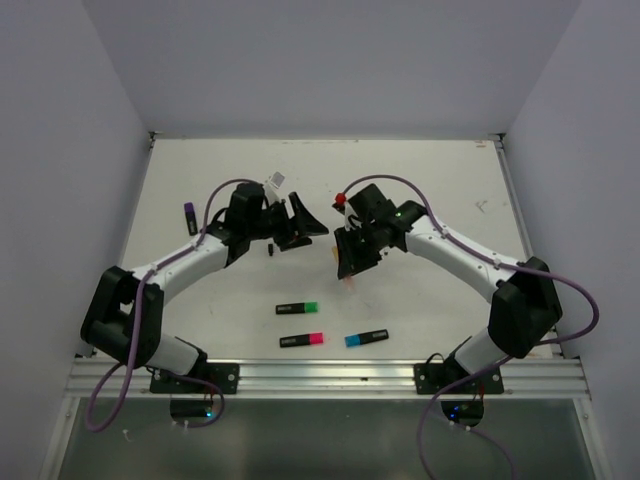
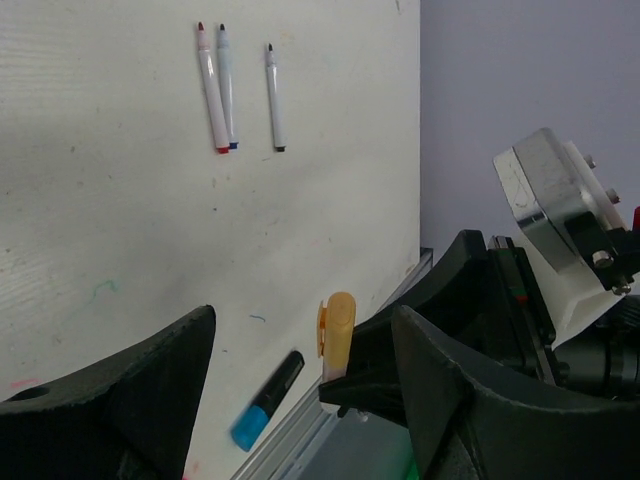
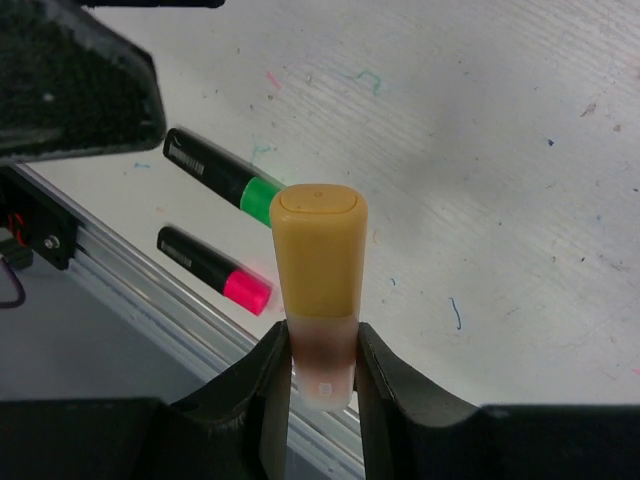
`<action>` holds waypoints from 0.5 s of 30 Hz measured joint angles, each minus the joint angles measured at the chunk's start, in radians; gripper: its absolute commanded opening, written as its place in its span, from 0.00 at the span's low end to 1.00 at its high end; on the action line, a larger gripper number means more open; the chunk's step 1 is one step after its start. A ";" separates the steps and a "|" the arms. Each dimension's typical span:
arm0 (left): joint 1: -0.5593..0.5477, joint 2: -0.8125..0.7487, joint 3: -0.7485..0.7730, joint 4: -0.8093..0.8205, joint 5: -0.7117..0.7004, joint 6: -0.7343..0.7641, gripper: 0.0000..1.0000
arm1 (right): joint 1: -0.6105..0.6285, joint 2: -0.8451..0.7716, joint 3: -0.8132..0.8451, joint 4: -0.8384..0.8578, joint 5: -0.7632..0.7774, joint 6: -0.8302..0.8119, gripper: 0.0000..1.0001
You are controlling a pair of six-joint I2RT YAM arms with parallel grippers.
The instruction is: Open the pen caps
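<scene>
Across the white table (image 1: 430, 180), meeting mid-surface: left gripper (image 2: 302, 320) spread wide, nothing between its fingers; right gripper (image 3: 322, 350) clenched on the pale lower barrel of an orange highlighter (image 3: 320, 300), orange cap (image 3: 318, 235) still on and poking out past the fingertips. Hard to read from above, tucked under the right wrist. Nearer the rail (image 1: 330, 375), lying flat and capped, well apart from both grippers: green highlighter (image 1: 298, 308), pink highlighter (image 1: 302, 340), blue highlighter (image 1: 366, 338). Far left, alone, a black highlighter with a purple cap. Caught only by the left wrist camera: three thin white pens (image 2: 227, 90), two touching, one just beside; too small to tell capped from bare.
</scene>
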 measured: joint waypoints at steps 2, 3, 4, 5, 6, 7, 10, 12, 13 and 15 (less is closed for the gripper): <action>-0.009 -0.002 -0.002 0.006 -0.001 -0.010 0.73 | -0.018 0.000 0.000 0.001 -0.019 0.017 0.00; -0.011 -0.002 -0.005 0.009 -0.002 -0.014 0.73 | -0.023 0.000 0.000 0.002 -0.028 0.023 0.00; -0.014 -0.003 -0.010 0.016 -0.002 -0.019 0.72 | -0.029 0.000 0.001 0.002 -0.036 0.031 0.00; -0.019 -0.003 -0.015 0.021 -0.002 -0.027 0.72 | -0.035 0.000 0.002 0.002 -0.046 0.038 0.00; -0.024 -0.003 -0.018 0.023 -0.002 -0.034 0.70 | -0.039 0.000 0.005 0.002 -0.055 0.043 0.00; -0.027 -0.003 -0.023 0.027 -0.002 -0.039 0.70 | -0.042 0.000 0.008 0.003 -0.062 0.049 0.00; -0.043 -0.003 -0.027 0.037 -0.004 -0.056 0.68 | -0.048 0.000 0.016 0.011 -0.084 0.063 0.00; -0.056 -0.003 -0.027 0.047 -0.005 -0.061 0.67 | -0.048 0.000 0.017 0.016 -0.092 0.068 0.00; -0.061 -0.003 -0.027 0.049 -0.005 -0.063 0.66 | -0.049 0.000 0.017 0.017 -0.098 0.069 0.00; -0.075 -0.001 -0.027 0.054 -0.006 -0.070 0.65 | -0.051 0.002 0.017 0.018 -0.109 0.075 0.00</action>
